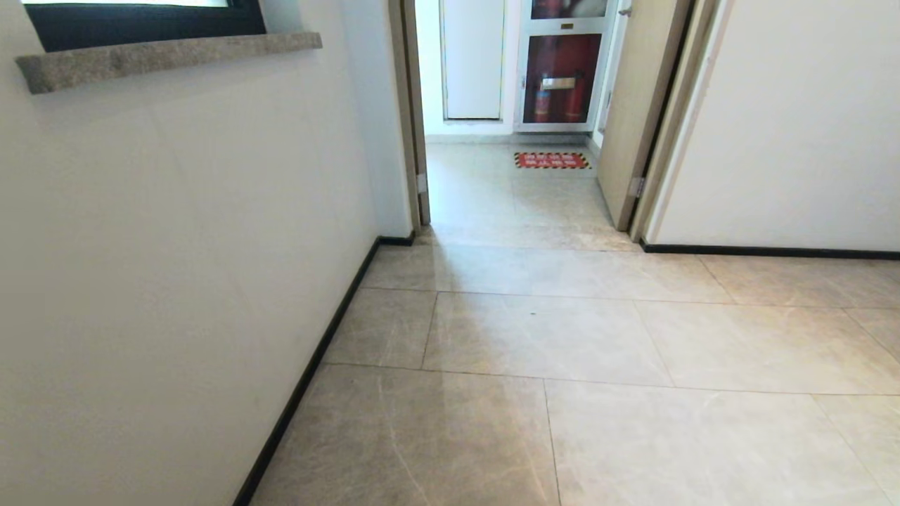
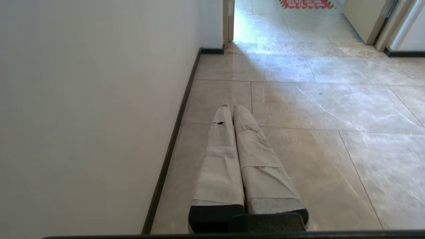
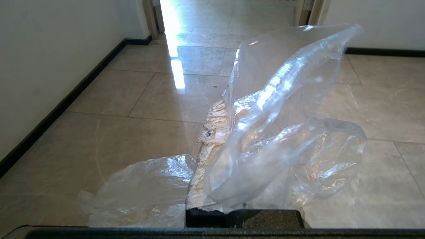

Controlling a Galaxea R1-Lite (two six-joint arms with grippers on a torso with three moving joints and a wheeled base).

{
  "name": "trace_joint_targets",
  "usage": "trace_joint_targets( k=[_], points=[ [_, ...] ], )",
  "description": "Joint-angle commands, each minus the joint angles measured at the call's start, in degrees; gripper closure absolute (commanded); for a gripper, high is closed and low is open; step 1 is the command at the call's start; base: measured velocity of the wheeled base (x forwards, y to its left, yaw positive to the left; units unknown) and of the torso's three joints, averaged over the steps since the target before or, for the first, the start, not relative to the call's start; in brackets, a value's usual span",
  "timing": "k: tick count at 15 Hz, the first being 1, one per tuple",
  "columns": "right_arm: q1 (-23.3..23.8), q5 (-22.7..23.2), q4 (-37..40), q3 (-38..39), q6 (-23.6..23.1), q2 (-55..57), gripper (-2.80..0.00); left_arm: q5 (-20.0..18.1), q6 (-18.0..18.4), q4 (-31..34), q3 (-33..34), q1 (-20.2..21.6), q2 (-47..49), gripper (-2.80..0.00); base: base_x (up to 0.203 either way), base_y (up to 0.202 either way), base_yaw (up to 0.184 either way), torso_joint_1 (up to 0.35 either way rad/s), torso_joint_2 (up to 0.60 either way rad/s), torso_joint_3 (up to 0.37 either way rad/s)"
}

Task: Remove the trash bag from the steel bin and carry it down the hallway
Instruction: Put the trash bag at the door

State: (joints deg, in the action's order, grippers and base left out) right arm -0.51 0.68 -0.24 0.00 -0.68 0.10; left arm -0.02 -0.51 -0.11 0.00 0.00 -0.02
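Right pincer (image 3: 217,109) is closed on the trash bag (image 3: 282,132); the clear film is pinched between the taped fingers (image 3: 212,139) and billows out to both sides of them, one lobe rising up and ahead of the tips, another sagging low beside the finger bases. Left pincer (image 2: 230,108) is closed with nothing in it, its paper-wrapped fingers pressed together and pointing ahead over the floor tiles (image 2: 315,159), close to the wall (image 2: 83,116) with its dark baseboard (image 2: 172,146). The steel bin appears in no view, so the bag is judged already out of it and the carry along the hallway (image 1: 534,330) under way; the open doorway (image 1: 513,183) lies ahead of both pincers, with a red floor mat (image 1: 552,160) beyond it. Neither arm shows in the head view. Handling, as judged: the bag is very light, thin and limp, no stiffness at all, and slick, so a pinch on a single layer could creep out. The better hold is on bunched film near the mouth, several layers gathered, which seems roughly what the right pincer has. No contents can be made out through the film here. Risks: trailing lobes catching the door frame, and the film tearing if snagged.
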Motion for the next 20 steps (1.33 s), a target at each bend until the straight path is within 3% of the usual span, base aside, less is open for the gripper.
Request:
trace_joint_targets(
  k=[1, 17, 20],
  points=[
    [0.0, 0.0, 0.0, 0.0, 0.0, 0.0, 0.00, 0.0, 0.0, 0.0, 0.0, 0.0, 0.0, 0.00, 0.180, 0.000, -0.003, -0.005, 0.01, 0.005],
    [0.0, 0.0, 0.0, 0.0, 0.0, 0.0, 0.00, 0.0, 0.2, 0.0, 0.0, 0.0, 0.0, 0.00, 0.188, 0.000, 0.000, 0.002, 0.00, 0.001],
    [0.0, 0.0, 0.0, 0.0, 0.0, 0.0, 0.00, 0.0, 0.2, -0.1, 0.0, 0.1, 0.0, 0.00, 0.032, 0.000, 0.001, 0.004, 0.00, 0.001]
  ],
)
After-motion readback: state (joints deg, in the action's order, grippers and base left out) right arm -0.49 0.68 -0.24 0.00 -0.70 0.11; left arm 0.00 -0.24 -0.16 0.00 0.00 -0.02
